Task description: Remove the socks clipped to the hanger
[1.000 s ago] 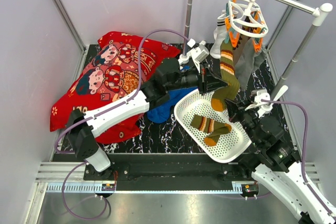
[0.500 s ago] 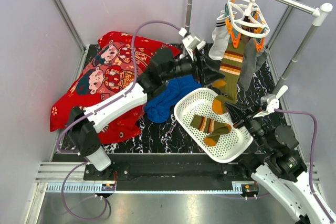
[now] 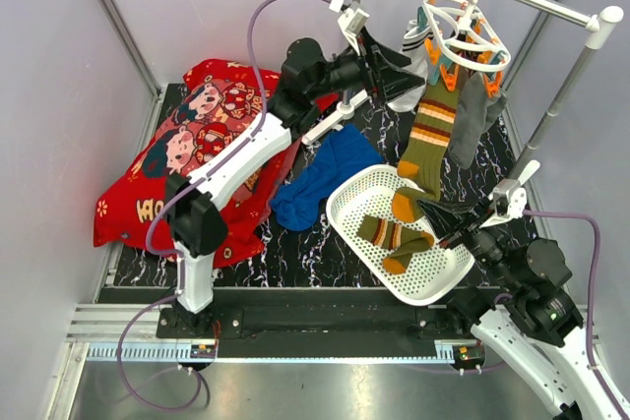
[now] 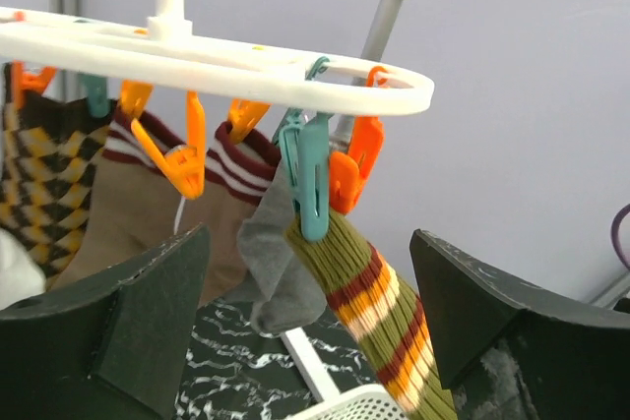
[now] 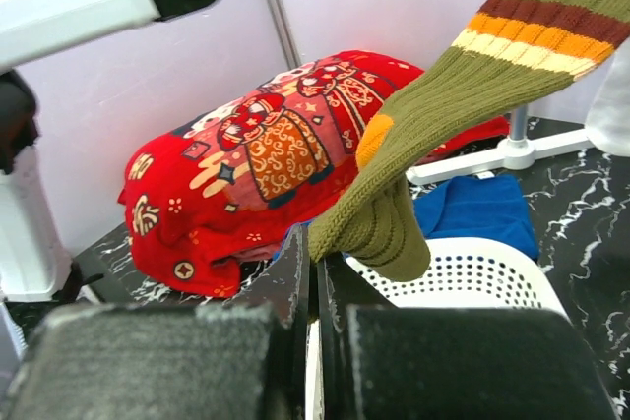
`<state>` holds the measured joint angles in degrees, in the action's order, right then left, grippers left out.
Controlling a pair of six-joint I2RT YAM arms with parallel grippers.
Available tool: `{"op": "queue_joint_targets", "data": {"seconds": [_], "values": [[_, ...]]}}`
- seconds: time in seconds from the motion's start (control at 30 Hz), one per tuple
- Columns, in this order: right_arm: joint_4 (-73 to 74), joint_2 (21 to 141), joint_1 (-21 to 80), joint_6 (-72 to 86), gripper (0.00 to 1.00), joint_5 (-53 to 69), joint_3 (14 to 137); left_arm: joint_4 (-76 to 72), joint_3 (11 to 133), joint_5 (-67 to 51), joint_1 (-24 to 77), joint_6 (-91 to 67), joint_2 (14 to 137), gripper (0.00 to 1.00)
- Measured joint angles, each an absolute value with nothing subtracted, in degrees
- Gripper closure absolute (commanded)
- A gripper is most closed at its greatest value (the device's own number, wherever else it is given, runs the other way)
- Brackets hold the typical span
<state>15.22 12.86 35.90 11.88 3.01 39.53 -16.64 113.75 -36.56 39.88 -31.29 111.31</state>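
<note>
The white ring hanger (image 3: 463, 31) hangs from the rail with several socks clipped under it. An olive sock with orange stripes (image 3: 433, 135) hangs longest, its toe over the basket. A teal peg (image 4: 307, 179) holds that olive sock (image 4: 384, 312), with a grey sock (image 4: 281, 277) beside it and a brown checked sock (image 4: 39, 174) further left. My left gripper (image 3: 397, 66) is raised beside the hanger, open wide (image 4: 315, 327), with nothing between its fingers. My right gripper (image 5: 317, 243) is shut, its tips against the olive sock's toe (image 5: 379, 228); whether they pinch it is unclear.
A white perforated basket (image 3: 443, 265) holds another olive striped sock (image 3: 394, 236). A blue cloth (image 3: 320, 179) lies to its left, next to a red patterned cushion (image 3: 197, 159). The rail's upright pole (image 3: 354, 17) stands just behind my left gripper.
My left arm rose a little to the hanger and its gripper opened. The olive sock swung back to hang straighter. My right gripper stayed shut and rose slightly.
</note>
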Motion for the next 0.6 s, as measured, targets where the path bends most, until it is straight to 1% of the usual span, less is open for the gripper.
{"op": "queue_joint_targets", "data": {"seconds": [0.07,0.13,0.33,0.43,0.6], "values": [[15.2,12.86,35.9,12.08,1.0,3.7,39.68,-17.56,114.96,-37.82,39.88,-33.04,112.99,0.12],[14.92,13.08,35.9,12.4,1.0,3.6,39.75,-18.44,113.34,-38.72,39.88,-34.41,113.19,0.1],[13.5,18.5,35.9,13.56,1.0,3.6,41.45,-18.94,99.81,-38.89,39.83,-34.54,108.84,0.08],[11.88,21.93,35.9,14.13,1.0,3.88,41.95,-18.98,95.33,-39.9,39.83,-34.59,106.85,0.07],[9.56,24.4,35.9,15.35,1.0,4.23,41.95,-19.29,88.12,-41.25,39.88,-34.92,101.62,0.06]]}}
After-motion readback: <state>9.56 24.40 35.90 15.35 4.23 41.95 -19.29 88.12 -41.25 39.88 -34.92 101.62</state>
